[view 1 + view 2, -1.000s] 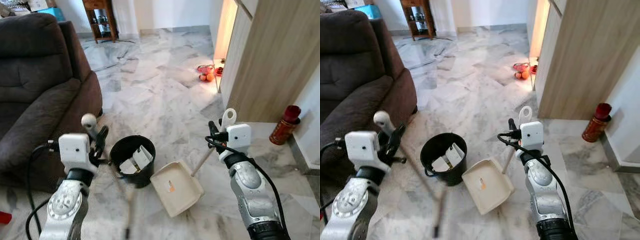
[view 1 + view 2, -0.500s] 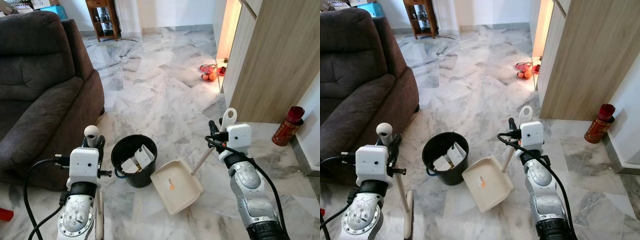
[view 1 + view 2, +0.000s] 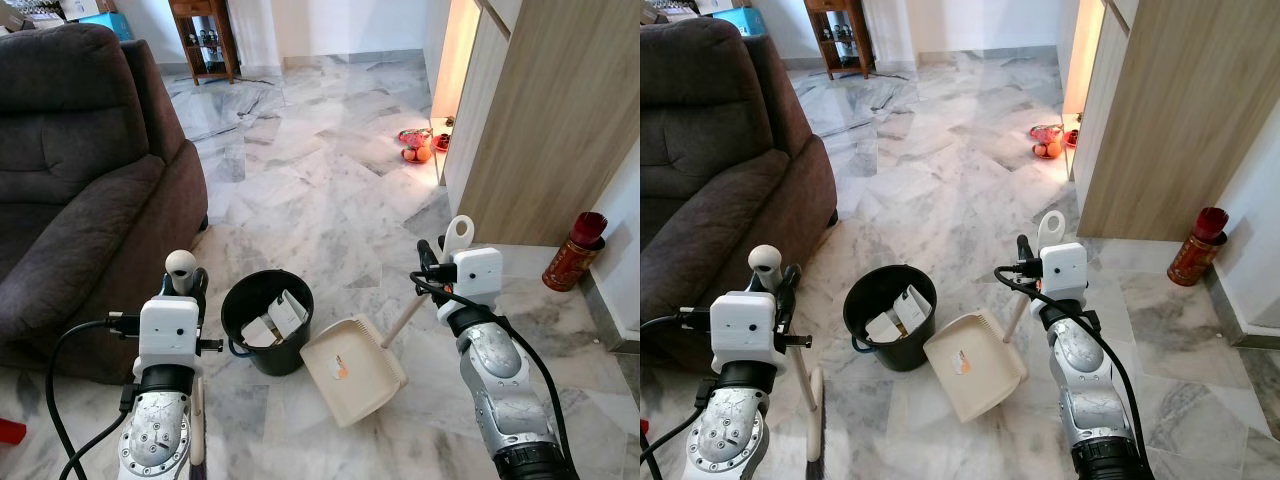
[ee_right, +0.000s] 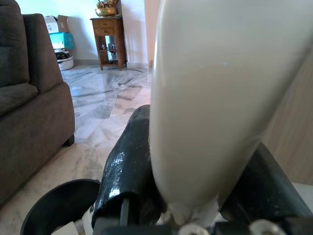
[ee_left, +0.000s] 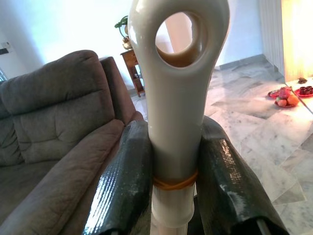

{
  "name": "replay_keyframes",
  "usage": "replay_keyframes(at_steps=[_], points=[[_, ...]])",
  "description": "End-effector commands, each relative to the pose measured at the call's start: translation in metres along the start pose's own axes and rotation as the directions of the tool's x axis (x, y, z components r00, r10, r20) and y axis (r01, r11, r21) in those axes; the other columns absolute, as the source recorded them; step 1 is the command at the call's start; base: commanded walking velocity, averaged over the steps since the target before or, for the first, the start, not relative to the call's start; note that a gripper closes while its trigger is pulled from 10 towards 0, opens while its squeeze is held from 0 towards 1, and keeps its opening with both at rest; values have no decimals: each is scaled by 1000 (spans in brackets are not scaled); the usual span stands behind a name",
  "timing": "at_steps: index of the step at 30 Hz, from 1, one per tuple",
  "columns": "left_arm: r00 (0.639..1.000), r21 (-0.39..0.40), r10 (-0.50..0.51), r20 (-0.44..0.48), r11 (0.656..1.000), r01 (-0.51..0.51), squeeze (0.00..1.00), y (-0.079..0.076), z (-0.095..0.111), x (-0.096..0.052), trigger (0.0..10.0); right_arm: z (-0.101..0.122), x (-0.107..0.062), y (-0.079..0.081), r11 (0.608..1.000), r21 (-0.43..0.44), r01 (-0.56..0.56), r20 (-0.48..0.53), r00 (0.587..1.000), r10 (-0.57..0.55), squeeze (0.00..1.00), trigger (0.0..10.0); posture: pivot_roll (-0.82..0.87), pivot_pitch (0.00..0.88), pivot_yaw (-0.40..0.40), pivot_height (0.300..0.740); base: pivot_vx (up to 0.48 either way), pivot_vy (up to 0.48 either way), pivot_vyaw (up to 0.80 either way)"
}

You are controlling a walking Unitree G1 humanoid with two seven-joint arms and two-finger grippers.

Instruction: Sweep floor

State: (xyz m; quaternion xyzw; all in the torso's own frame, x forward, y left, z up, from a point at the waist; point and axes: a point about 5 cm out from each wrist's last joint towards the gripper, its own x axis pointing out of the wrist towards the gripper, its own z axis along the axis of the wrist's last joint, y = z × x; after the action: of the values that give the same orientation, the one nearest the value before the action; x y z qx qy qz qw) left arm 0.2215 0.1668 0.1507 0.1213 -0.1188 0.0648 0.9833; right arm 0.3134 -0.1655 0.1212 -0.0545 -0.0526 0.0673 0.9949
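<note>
Your black bin [image 3: 265, 322]: paper scraps inside, dustpan [image 3: 352, 372] touching. Left gripper [image 5: 171, 186] clamps broom handle [image 5: 177, 98]; right gripper [image 4: 195, 196] clamps dustpan handle [image 4: 220, 98]. Sofa [image 3: 80, 200] left, open marble floor [image 3: 320, 180] ahead.

My head cameras are looking down over the bucket [image 3: 265, 318]; wrist cameras are hugging their handles, sharing the sofa [image 5: 58, 112].

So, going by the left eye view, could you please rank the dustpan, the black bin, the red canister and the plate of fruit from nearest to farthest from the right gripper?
1. Dustpan, its handle clamped in the right gripper, pan just below-left.
2. Black bin, beyond the dustpan to the left.
3. Red canister, off to the right by the wall.
4. Plate of fruit, far ahead beside the cabinet.
</note>
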Motion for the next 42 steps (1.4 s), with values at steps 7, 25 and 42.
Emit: replay_keyframes(at_steps=[7, 25, 42], points=[[1000, 31, -1, 31, 1000, 0, 0, -1, 3, 1, 10000, 9, 6, 7, 1000, 4, -23, 50, 999, 23, 0, 10000, -194, 33, 106, 740, 0, 0, -571], [999, 61, -25, 25, 998, 23, 0, -4, 2, 3, 10000, 9, 7, 7, 1000, 13, -26, 40, 999, 25, 0, 10000, -186, 49, 100, 740, 0, -249, -44], [999, 63, -27, 27, 998, 25, 0, -5, 1, 4, 10000, 8, 8, 7, 1000, 8, -25, 32, 999, 25, 0, 10000, -189, 54, 100, 740, 0, -401, -449]])
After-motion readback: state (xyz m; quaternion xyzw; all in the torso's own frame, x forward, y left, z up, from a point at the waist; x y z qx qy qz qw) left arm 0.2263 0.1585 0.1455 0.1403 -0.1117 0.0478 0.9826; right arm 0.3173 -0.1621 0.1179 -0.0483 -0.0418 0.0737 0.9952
